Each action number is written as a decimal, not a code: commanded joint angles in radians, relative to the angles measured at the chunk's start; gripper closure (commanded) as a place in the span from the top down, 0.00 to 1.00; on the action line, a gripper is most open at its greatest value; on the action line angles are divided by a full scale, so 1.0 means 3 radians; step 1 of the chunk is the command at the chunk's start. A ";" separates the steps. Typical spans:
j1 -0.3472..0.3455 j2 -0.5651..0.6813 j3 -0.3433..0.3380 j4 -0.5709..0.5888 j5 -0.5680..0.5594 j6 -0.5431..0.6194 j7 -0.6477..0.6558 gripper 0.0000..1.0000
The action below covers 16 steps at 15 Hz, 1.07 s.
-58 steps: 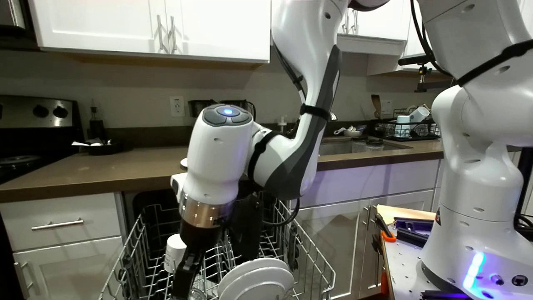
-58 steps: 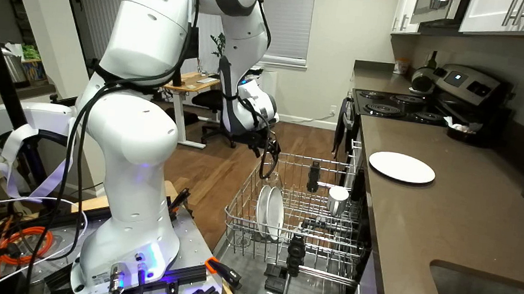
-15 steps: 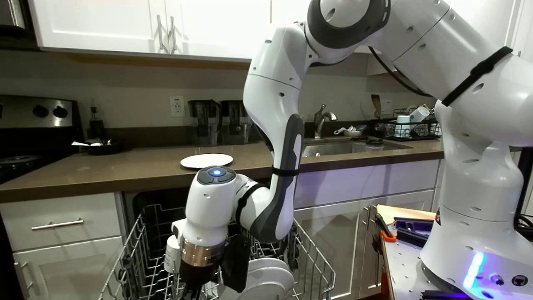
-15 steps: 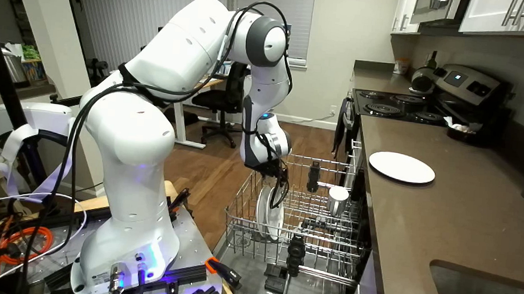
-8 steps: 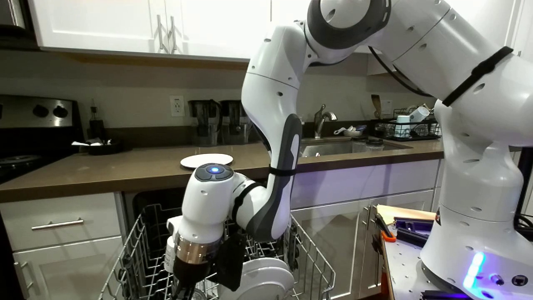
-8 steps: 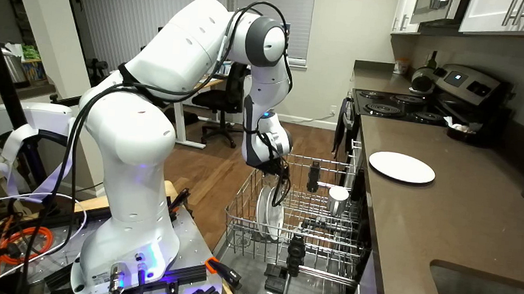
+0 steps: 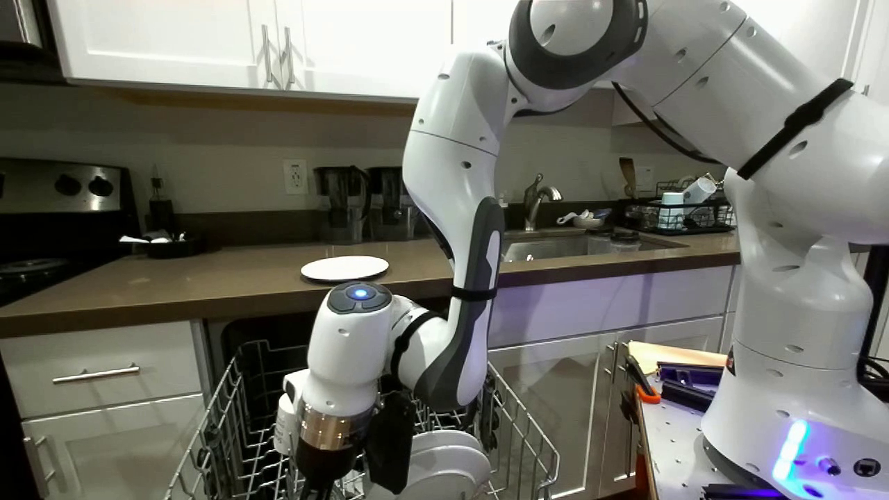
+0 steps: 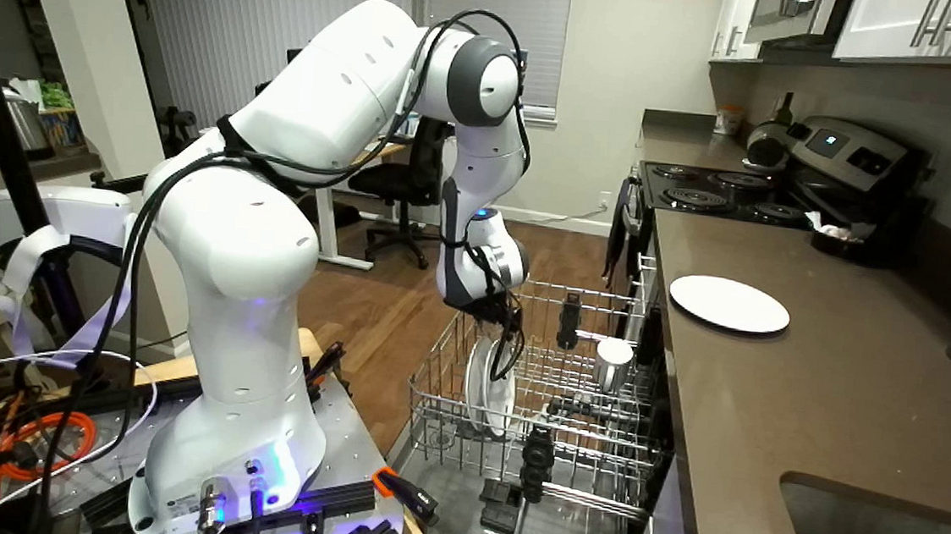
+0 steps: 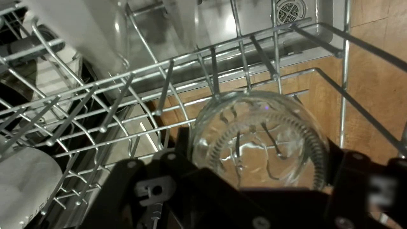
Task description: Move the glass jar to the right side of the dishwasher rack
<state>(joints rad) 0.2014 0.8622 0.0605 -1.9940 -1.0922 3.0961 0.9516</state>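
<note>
A round, clear glass jar point(image 9: 251, 122) is seen in the pale grey wire dishwasher rack point(image 7: 528, 416), flanked by the black gripper point(image 9: 259, 146). The jaws are spread apart on either side of it; whether the glass is gripped cannot be told. In an exterior view, two round white plates point(image 7: 448, 462) are set on edge to the gripper's right; at left, on the far side, a white cylindrical cup point(image 7: 283, 429) is partly hidden.

Clear glass jar point(image 9: 254, 140) — inside rack point(image 9: 345, 68).
</note>
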 commanded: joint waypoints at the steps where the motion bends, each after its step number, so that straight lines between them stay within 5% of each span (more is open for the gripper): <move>1: 0.0026 -0.0021 -0.0007 -0.0005 0.0003 -0.0025 0.0022 0.63; 8: -0.0238 -0.0475 0.0298 -0.0369 0.0120 -0.0395 -0.0233 0.63; 13: -0.0621 -0.0822 0.0770 -0.0583 0.0457 -0.0780 -0.0678 0.63; 14: -0.0436 -0.0937 0.0610 -0.0660 0.0875 -0.0738 -0.0991 0.63; 16: -0.0422 -0.1076 0.0623 -0.0736 0.1331 -0.0818 -0.1401 0.63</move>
<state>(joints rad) 0.0613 0.6445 0.2477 -2.1409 -0.8669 2.8950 0.6999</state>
